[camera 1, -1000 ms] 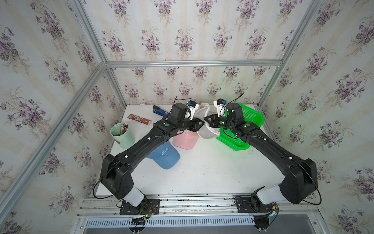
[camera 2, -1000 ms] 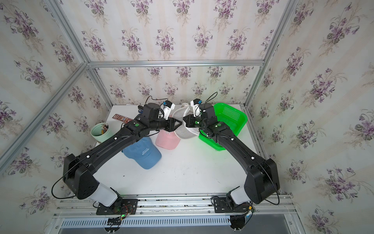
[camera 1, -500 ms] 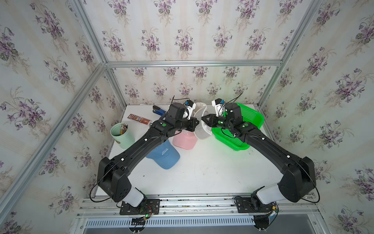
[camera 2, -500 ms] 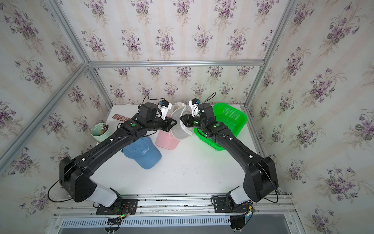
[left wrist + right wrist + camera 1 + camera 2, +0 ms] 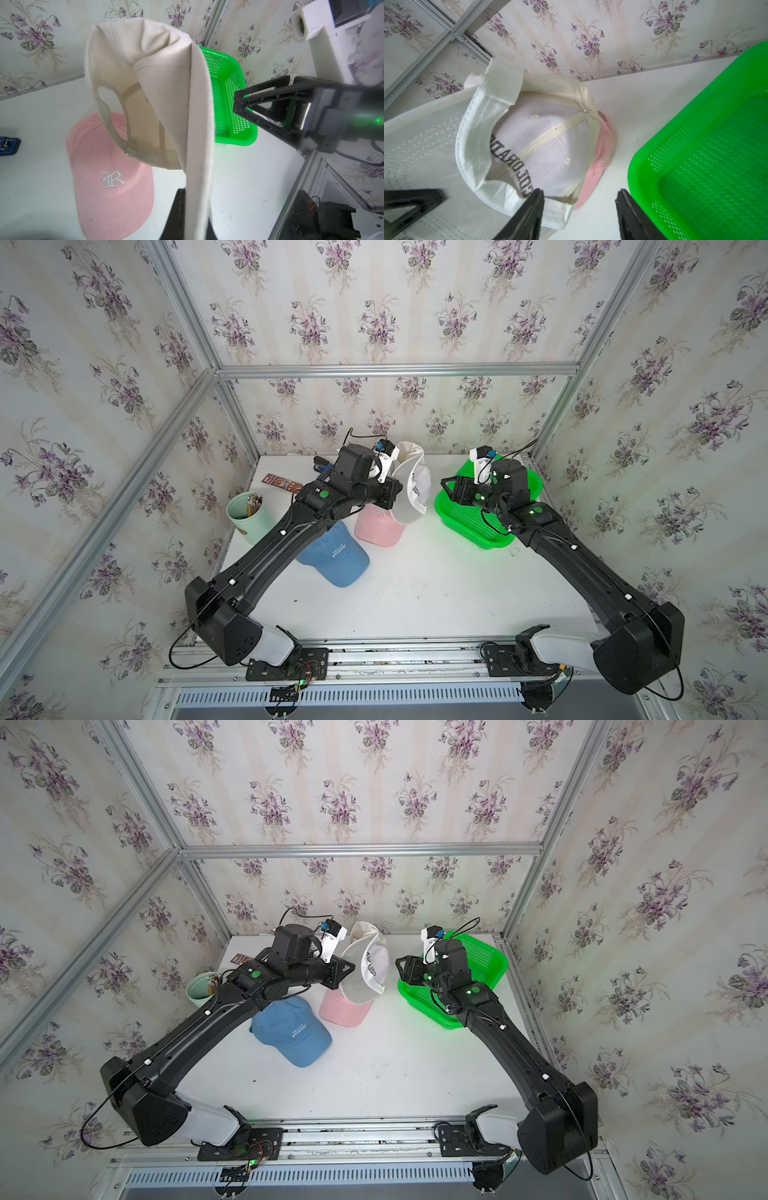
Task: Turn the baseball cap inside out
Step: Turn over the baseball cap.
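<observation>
In both top views the left gripper point(image 5: 394, 494) was clamped on the brim of the cream baseball cap point(image 5: 409, 485), which hung raised off the table point(image 5: 415, 593), near the pink cap point(image 5: 377, 529). The right gripper point(image 5: 446, 488) stood just beside it, jaws apart and empty, over the green basket point(image 5: 494, 541). The left wrist view showed the brim pinched between the fingers point(image 5: 176, 212). The right wrist view showed the cream cap's seam-taped lining and reversed lettering facing the spread fingers point(image 5: 533, 207) — apart from them.

The white table point(image 5: 415, 597) carries a blue cap point(image 5: 337, 558), pink cap point(image 5: 375, 527), green basket point(image 5: 467, 519), pencil cup point(image 5: 246, 519) and brown packet point(image 5: 282, 482).
</observation>
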